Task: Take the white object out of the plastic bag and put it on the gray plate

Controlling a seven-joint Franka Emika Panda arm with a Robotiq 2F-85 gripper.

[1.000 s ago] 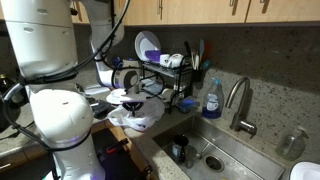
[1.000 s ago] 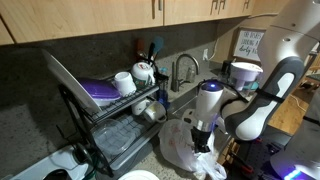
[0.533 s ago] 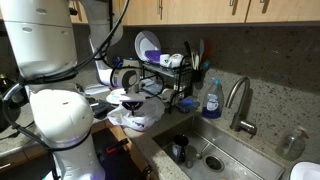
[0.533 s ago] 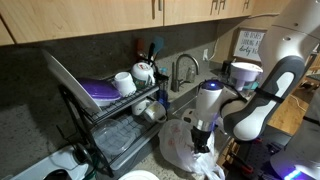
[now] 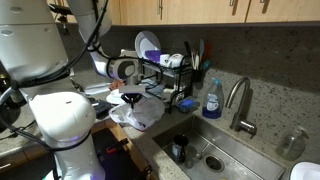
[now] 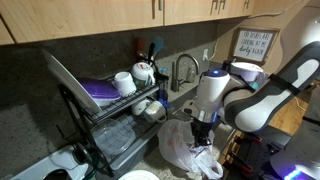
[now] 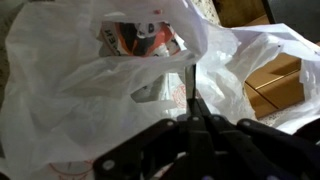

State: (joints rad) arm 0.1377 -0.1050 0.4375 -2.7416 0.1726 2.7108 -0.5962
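The arm [image 6: 262, 100] is bent at the elbow, and the wrist [image 6: 212, 90] is turned straight down. The hand [image 6: 203, 140] is pointed downward beneath it in both exterior views. In the wrist view the fingers [image 7: 193, 115] are pressed together, and a fold of the bag [image 7: 90, 90] is pinched between them.

The white robot arm [image 6: 250, 95] reaches down from the right, and the end effector [image 6: 203, 136] is closed on the upper folds of the plastic bag [image 6: 180, 155], which lies crumpled just beside the dish rack [image 6: 100, 125]. The rack holds a purple plate [image 6: 100, 92] and a white cup [image 6: 124, 83], with the faucet [image 6: 183, 68] behind it. A small white dish [image 6: 140, 176] shows partly at the bottom edge, and a lettered sign [image 6: 255, 42] stands against the wall at right.
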